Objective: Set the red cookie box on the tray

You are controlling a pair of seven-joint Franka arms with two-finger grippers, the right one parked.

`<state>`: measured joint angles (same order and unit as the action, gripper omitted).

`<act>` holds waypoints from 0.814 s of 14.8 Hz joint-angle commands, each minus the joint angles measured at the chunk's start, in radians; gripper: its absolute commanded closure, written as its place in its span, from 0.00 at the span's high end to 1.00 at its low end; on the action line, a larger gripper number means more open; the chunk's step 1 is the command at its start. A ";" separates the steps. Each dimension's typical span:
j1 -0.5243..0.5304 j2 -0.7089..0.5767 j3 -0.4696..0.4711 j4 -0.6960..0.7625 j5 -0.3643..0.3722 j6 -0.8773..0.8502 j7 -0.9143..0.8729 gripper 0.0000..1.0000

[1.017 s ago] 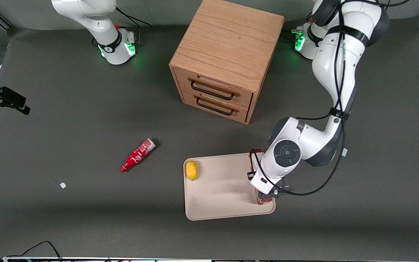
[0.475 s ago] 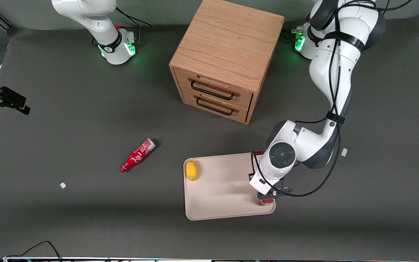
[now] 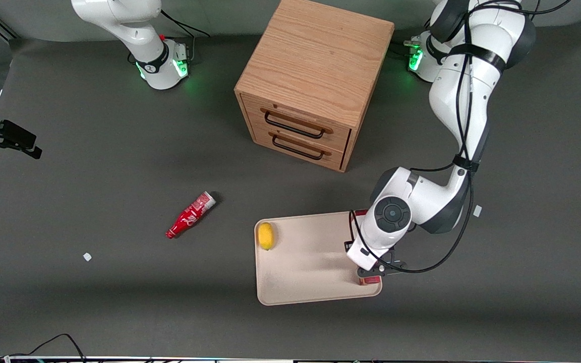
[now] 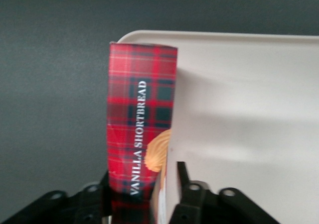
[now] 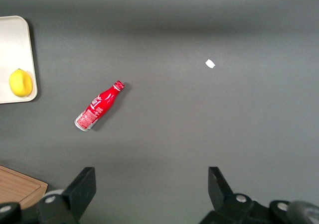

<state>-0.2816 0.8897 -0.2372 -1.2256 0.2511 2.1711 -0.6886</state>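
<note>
The red cookie box (image 4: 142,134), dark red plaid and lettered "VANILLA SHORTBREAD", stands on a long narrow side on the beige tray (image 4: 249,109), along the rim nearest the working arm's end of the table. My left gripper (image 4: 143,176) straddles the middle of it, open. One finger (image 4: 106,184) is against the plaid face. The other finger (image 4: 181,176) stands apart from the box, with bare tray showing between. In the front view the gripper (image 3: 371,272) hangs over that side of the tray (image 3: 310,267), and the wrist hides all but a red bit at each end of the box (image 3: 369,280).
A yellow lemon (image 3: 266,235) lies on the tray near the rim toward the parked arm's end. A small red bottle (image 3: 190,215) lies on the grey mat farther that way. The wooden drawer cabinet (image 3: 310,80) stands farther from the front camera than the tray. A white scrap (image 3: 86,256) lies on the mat.
The wrist has shifted slightly over the tray's edge, and the visible ends of the box sit a little nearer the front camera. Lemon, bottle and tray have not moved.
</note>
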 commanded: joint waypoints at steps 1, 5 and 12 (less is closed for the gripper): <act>-0.002 -0.109 0.018 -0.101 -0.003 0.026 -0.011 1.00; 0.050 -0.248 0.018 -0.184 -0.033 0.023 0.023 1.00; 0.248 -0.529 0.013 -0.287 -0.230 -0.227 0.291 1.00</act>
<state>-0.0841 0.4774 -0.2204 -1.4337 0.0594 2.0376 -0.4433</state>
